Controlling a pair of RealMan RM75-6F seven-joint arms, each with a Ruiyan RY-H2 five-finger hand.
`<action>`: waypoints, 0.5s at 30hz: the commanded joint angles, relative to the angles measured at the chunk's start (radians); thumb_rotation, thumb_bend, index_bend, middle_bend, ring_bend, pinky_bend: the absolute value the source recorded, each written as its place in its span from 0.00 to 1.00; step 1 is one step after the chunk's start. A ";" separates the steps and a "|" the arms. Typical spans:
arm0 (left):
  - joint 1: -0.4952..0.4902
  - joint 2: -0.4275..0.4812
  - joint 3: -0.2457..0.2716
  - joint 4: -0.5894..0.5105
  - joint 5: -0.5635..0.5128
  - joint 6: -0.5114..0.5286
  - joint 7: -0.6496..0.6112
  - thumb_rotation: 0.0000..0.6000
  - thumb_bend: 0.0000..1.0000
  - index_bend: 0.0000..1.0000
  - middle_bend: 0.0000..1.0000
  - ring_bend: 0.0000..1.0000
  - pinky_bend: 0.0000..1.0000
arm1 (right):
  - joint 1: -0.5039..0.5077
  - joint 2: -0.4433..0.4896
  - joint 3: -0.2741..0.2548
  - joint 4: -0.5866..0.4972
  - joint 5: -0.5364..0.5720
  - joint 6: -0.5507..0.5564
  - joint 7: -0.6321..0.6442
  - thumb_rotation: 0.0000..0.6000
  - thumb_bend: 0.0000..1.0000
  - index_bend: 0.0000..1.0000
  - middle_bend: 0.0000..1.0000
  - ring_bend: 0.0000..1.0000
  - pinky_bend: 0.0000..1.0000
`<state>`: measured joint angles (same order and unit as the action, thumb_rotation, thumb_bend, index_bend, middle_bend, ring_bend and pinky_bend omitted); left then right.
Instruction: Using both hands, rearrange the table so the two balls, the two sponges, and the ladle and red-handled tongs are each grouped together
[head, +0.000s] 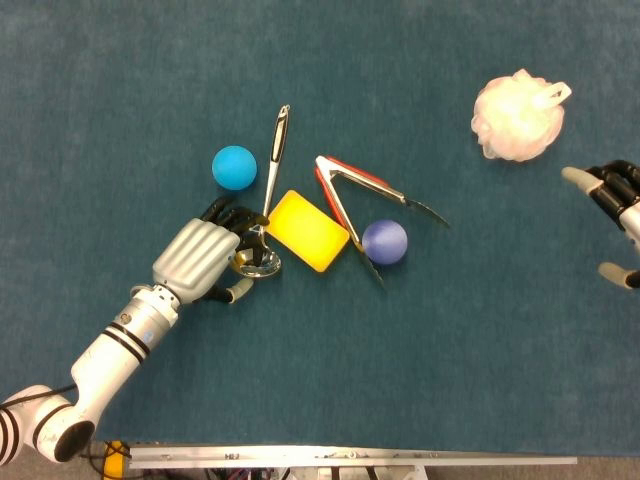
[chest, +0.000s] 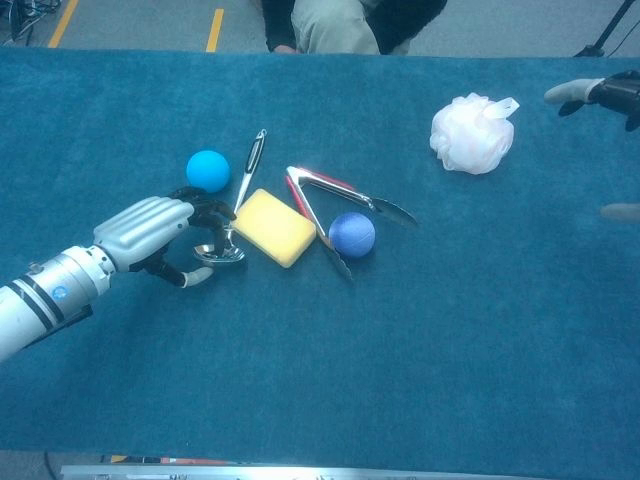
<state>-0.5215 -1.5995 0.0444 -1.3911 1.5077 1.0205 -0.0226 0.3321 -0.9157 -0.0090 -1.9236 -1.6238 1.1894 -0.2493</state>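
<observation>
At the centre of a teal-carpeted table (head: 120, 120), a robot's left hand (head: 205, 260) hovers over the bowl of a steel ladle (head: 262, 200), fingers curled around the bowl's rim with the thumb just beside it; whether it has taken hold cannot be told from either view. The ladle lies flat, its black-tipped handle running away from the robot between a light blue ball (head: 234, 167) and a yellow sponge (head: 305, 230), the bowl touching or nearly touching the sponge's near corner. Just right of the sponge, red-handled tongs (head: 355, 195) lie splayed open, with a darker blue ball (head: 384, 241) resting between the two arms. A white mesh bath sponge (head: 517, 115) sits well apart at the far right, near the right hand (head: 618, 200), which shows only at the frame edge, fingers spread and holding nothing.

The ladle looks rigid, smooth and likely slippery against hard fingers; lying flat on the nap, its thin handle offers little to pinch, so the raised bowl rim or the neck just above it seems the surer place to take hold. The tongs, stiff but sprung, would probably handle best near the hinged end. Both balls will likely roll at a nudge and want a cupped grasp from above. The yellow sponge appears light and yielding, easy to squeeze by its edges, and the mesh sponge softer still.
</observation>
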 joint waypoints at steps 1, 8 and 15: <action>0.000 -0.004 0.000 0.003 0.006 0.005 -0.011 1.00 0.32 0.51 0.22 0.15 0.00 | -0.001 0.001 0.000 -0.001 0.000 0.001 0.000 1.00 0.03 0.15 0.26 0.20 0.39; -0.006 -0.007 0.007 0.007 0.029 0.010 -0.025 1.00 0.35 0.58 0.25 0.17 0.00 | -0.004 0.003 0.001 -0.002 0.001 0.004 0.007 1.00 0.03 0.15 0.26 0.20 0.39; -0.012 -0.013 0.005 0.012 0.040 0.014 -0.032 1.00 0.37 0.62 0.29 0.21 0.03 | -0.006 0.006 0.002 -0.002 -0.001 0.006 0.014 1.00 0.03 0.16 0.26 0.20 0.39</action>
<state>-0.5335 -1.6121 0.0503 -1.3797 1.5480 1.0346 -0.0541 0.3263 -0.9096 -0.0068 -1.9261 -1.6246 1.1956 -0.2351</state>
